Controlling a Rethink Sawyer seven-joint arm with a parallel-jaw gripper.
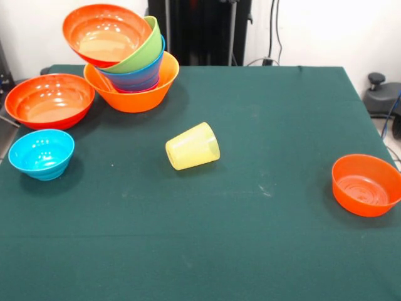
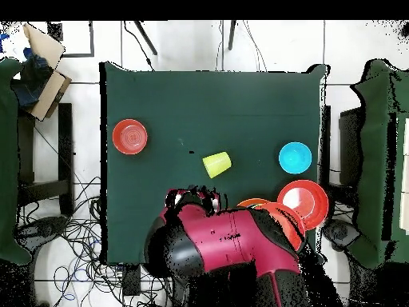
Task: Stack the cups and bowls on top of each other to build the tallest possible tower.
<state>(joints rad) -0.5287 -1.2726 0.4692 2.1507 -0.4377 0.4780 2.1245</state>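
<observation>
The tower [image 1: 131, 94] stands at the back left: a wide light-orange bowl holding magenta, blue and lime green bowls, with a red-orange bowl [image 1: 106, 32] tilted on top. In the overhead view the red arm [image 2: 224, 244] hides most of the tower [image 2: 257, 205]. A large red-orange bowl [image 1: 50, 100] [image 2: 303, 201] sits upright beside it. A cyan bowl [image 1: 42, 152] [image 2: 295, 157] stands nearer the front. The pale-yellow cup [image 1: 192, 146] [image 2: 216, 164] lies on its side mid-table. A small orange bowl [image 1: 366, 185] [image 2: 129, 136] rests alone far right. The gripper shows only in the overhead view.
A dark green cloth [image 1: 250, 238] covers the whole table. In the overhead view the arm's bulk overhangs the table edge nearest the robot. Cables [image 2: 80, 240] trail on the floor, and a cardboard box [image 2: 44, 60] sits off one corner.
</observation>
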